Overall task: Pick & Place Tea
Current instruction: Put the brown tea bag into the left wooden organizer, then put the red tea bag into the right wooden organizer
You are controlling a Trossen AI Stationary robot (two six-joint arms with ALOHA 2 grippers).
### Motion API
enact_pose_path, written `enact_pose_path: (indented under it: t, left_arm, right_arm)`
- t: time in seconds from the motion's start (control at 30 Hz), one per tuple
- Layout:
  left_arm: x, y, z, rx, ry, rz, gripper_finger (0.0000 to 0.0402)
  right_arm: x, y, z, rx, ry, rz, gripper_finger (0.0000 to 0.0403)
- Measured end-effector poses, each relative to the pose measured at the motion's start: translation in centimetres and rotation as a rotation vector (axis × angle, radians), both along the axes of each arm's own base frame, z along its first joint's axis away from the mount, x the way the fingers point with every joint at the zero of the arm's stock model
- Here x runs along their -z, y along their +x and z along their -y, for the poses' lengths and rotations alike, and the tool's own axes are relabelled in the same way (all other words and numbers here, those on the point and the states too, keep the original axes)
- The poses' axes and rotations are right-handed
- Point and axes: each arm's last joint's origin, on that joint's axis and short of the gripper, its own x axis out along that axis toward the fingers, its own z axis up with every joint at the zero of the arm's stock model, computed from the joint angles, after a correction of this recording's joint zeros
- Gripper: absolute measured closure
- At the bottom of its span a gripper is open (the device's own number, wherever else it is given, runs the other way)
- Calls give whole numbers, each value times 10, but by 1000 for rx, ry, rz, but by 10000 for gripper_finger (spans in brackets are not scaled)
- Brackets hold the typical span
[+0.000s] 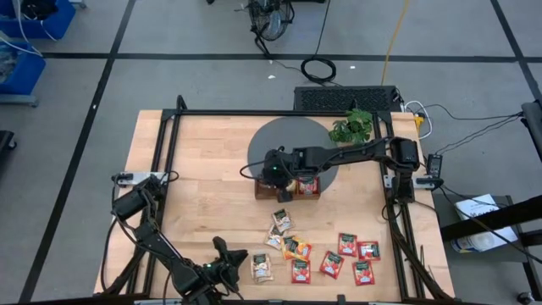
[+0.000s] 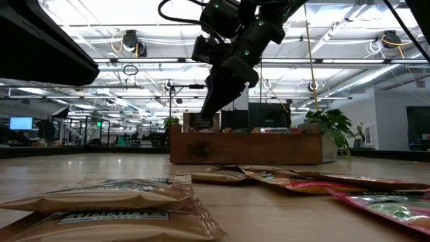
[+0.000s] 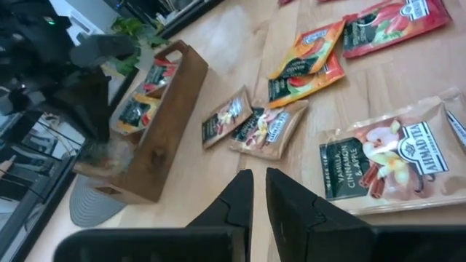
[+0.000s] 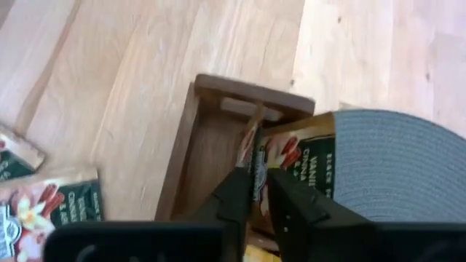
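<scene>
The right gripper (image 4: 253,191) hangs directly over the end slot of the wooden tray (image 1: 264,191), its two dark fingers pinched edge-on around a beige-green sachet (image 4: 306,156), a vanilla-cinnamon one by the label. It holds the packet upright like a card, which looks to me like the sensible way to slide something so thin and flat down between the tray's narrow dividers. The slot just under the fingers appears bare wood, though from that close angle I would not swear to it; the slots farther along from the gripper already hold packets lying flat, red ones among them (image 3: 159,75). The tray is plain brown timber with square walls, sitting partly on a round grey mat (image 4: 393,167) with a fine woven rib. Well below and in front of the working gripper, the other sachets (image 1: 322,254) lie loose and flat on the pale butcher-block table (image 1: 203,161): glossy, crinkled foil squares, orange-yellow (image 3: 306,54) and red (image 3: 393,25), some overlapping. The left gripper (image 3: 259,191) waits at the near edge of the table with its fingers nearly together, holding nothing, a beige-green packet (image 3: 386,156) lying just ahead of it.
</scene>
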Motion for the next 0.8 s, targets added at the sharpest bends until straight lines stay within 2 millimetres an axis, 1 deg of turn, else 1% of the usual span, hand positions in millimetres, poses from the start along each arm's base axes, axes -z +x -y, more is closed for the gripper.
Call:
enact_pose_path:
  t: [0.17, 0.33, 0.47, 0.6, 0.63, 0.73, 0.8]
  left_arm:
    - [0, 0, 0, 3, 4, -3, 355]
    - [0, 0, 0, 2, 4, -3, 355]
    - [0, 0, 0, 2, 4, -3, 355]
    - [0, 0, 0, 4, 8, -6, 355]
    - [0, 0, 0, 4, 8, -5, 355]
    - [0, 0, 0, 3, -3, -9, 355]
    - [1, 0, 1, 8, -20, -26, 355]
  right_arm:
    - [0, 0, 0, 40, 18, 0, 312]
    - [-1, 1, 4, 113, -71, 14, 282]
    - [-2, 2, 6, 140, -132, 20, 276]
    - [-4, 3, 4, 130, -137, 43, 279]
    - [-7, 2, 3, 126, -137, 51, 280]
    - [-22, -4, -8, 79, -113, 73, 284]
    - [-32, -12, -22, -5, -56, 54, 286]
